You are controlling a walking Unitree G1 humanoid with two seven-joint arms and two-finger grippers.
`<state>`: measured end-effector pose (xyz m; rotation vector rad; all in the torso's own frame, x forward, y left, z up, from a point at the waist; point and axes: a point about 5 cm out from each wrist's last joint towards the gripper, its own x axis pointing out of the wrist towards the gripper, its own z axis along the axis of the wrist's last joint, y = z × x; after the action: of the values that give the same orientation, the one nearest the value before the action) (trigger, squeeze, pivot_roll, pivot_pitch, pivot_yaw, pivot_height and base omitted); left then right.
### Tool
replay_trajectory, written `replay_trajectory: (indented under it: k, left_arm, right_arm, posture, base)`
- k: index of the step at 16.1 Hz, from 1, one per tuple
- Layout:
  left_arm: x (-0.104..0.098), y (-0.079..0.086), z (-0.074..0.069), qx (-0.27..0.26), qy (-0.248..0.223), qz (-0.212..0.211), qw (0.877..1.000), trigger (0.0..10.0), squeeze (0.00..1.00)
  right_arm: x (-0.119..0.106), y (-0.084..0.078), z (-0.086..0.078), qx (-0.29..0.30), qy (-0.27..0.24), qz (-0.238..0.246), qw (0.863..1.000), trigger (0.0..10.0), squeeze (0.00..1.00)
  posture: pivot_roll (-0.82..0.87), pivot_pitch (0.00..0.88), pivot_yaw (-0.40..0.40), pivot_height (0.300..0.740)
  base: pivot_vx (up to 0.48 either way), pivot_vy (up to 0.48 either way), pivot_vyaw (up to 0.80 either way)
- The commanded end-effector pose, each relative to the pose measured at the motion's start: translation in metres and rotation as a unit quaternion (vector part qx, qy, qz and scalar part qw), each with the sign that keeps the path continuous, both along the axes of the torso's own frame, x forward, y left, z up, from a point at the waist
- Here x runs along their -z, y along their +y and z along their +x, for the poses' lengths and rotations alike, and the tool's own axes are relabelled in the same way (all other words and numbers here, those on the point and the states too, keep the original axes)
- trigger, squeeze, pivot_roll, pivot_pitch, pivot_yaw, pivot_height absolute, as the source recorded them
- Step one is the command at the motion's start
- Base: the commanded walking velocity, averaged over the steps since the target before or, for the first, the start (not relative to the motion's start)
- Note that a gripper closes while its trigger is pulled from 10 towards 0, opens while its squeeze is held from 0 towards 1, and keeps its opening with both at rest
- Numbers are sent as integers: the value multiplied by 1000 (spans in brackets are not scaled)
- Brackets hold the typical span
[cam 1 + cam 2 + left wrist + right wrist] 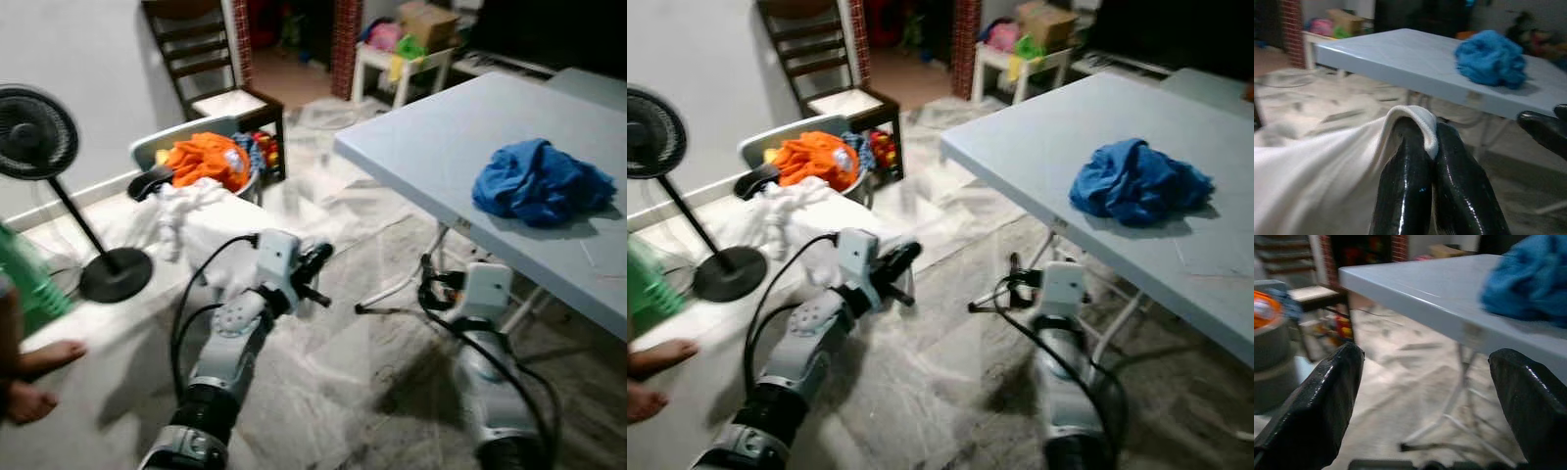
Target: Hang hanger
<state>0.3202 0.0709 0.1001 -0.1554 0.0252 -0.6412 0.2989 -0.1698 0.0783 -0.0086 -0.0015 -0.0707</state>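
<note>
A person's foot [37, 360] is cut off at the frame edge; the fan [34, 132] is cropped too; the white cloth [1327, 166] hides the left gripper's [1422, 147] fingertips

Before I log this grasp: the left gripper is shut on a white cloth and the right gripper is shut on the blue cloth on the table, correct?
Not quite. The right gripper is open and holds nothing, as the right wrist view shows; the blue cloth lies untouched on the table. The left gripper is indeed shut on the white cloth.

Blue cloth [541, 182] on pale grey table [431, 132] (orange laundry [204, 160], white garment [1327, 171], marbled floor [333, 372])
</note>
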Motion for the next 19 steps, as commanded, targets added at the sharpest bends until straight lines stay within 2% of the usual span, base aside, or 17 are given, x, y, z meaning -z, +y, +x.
replay_trajectory:
  k: [1,3,7,10,11,12,14,15,19]
  left_arm:
    - [-17,-19,1,27,-25,-14,999,10000,0]
    - [-27,-29,2,43,-45,-16,998,10000,0]
    - [-27,-22,3,41,-39,-12,998,10000,0]
    - [-38,-27,1,69,-59,-5,996,10000,0]
    - [-28,-25,0,63,-46,12,997,10000,0]
    - [-4,-15,0,38,-8,41,998,10000,0]
    - [17,1,-4,10,31,59,998,10000,0]
    - [30,14,-7,-19,59,61,996,10000,0]
    - [43,37,-5,-84,95,63,990,10000,0]
  right_arm:
    - [-1,-4,1,4,-3,-4,1000,10000,0]
    - [-2,-2,2,1,-4,-4,1000,10000,0]
    - [-3,-1,3,1,-7,-2,1000,10000,0]
    - [-1,-1,2,0,-5,-2,1000,10000,0]
    - [-1,-1,2,0,-4,-2,1000,10000,0]
    - [-2,0,2,0,-4,-2,1000,10000,0]
    - [-1,-1,1,1,-3,-3,1000,10000,0]
    - [2,-4,-1,6,3,-1,1000,10000,0]
    - [2,-2,-2,6,4,0,1000,10000,0]
  posture:
    - [-81,0,13,740]
    - [-80,0,10,740]
    - [-78,0,12,740]
    - [-74,0,10,740]
    - [-75,1,11,740]
    - [-82,4,12,740]
    - [-85,6,13,740]
    - [-86,12,15,740]
    - [-82,19,16,740]
  base:
    - [0,0,0]
    - [0,0,0]
    - [0,0,0]
    - [0,0,0]
    - [0,0,0]
    - [0,0,0]
    - [0,0,-294]
    - [0,0,-800]
    - [0,0,-800]
